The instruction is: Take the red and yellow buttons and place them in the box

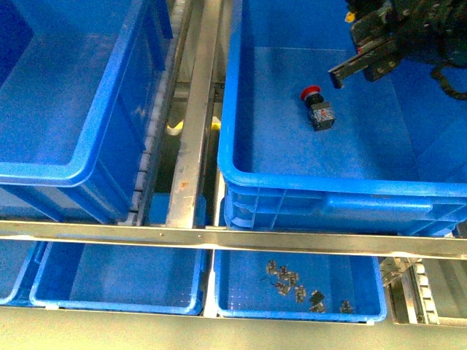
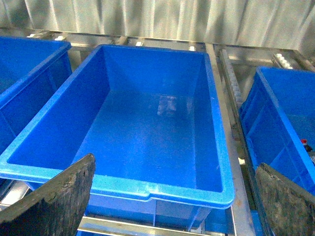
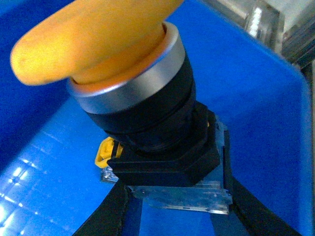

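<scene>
A red button (image 1: 317,104) lies on its side on the floor of the right-hand box (image 1: 292,179). My right gripper (image 1: 352,18) hangs over that box's far right corner, shut on a yellow button (image 3: 142,98) with a yellow-orange mushroom cap, silver ring and black-and-clear body; in the front view only a speck of yellow shows at the jaws. The right wrist view has the box's blue floor (image 3: 256,123) behind the button. My left gripper (image 2: 174,196) is open, its dark fingers (image 2: 54,201) spread above the near rim of the left-hand box (image 2: 147,128), which is bare inside.
A metal frame rail (image 1: 219,239) crosses in front of both boxes, and another rail (image 1: 193,117) runs between them. Below sit shallow blue trays; the right tray (image 1: 233,292) holds several small metal parts (image 1: 292,284). A grey corrugated wall (image 2: 162,19) stands behind the boxes.
</scene>
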